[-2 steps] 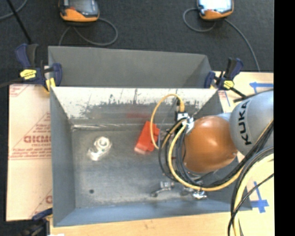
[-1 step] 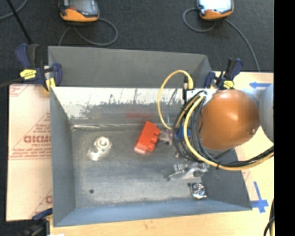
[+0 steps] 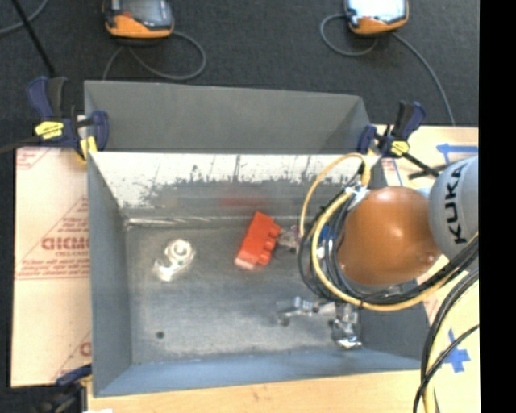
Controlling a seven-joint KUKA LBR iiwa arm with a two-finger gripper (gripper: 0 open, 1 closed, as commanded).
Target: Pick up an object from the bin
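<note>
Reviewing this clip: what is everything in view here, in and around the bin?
bin: one, grey metal, middle of the view
block: one, red, on the bin floor near the centre, toward the back wall
metal fitting: one, silvery white, left part of the floor, lying apart
pale bit: one, just right of the block, too small to identify
devices: two, orange and grey, cabled, beyond the bin's far wall
arm: one, orange cover, yellow and black cables, reaching in from the right
gripper: one, metal, low over the front right floor
</note>
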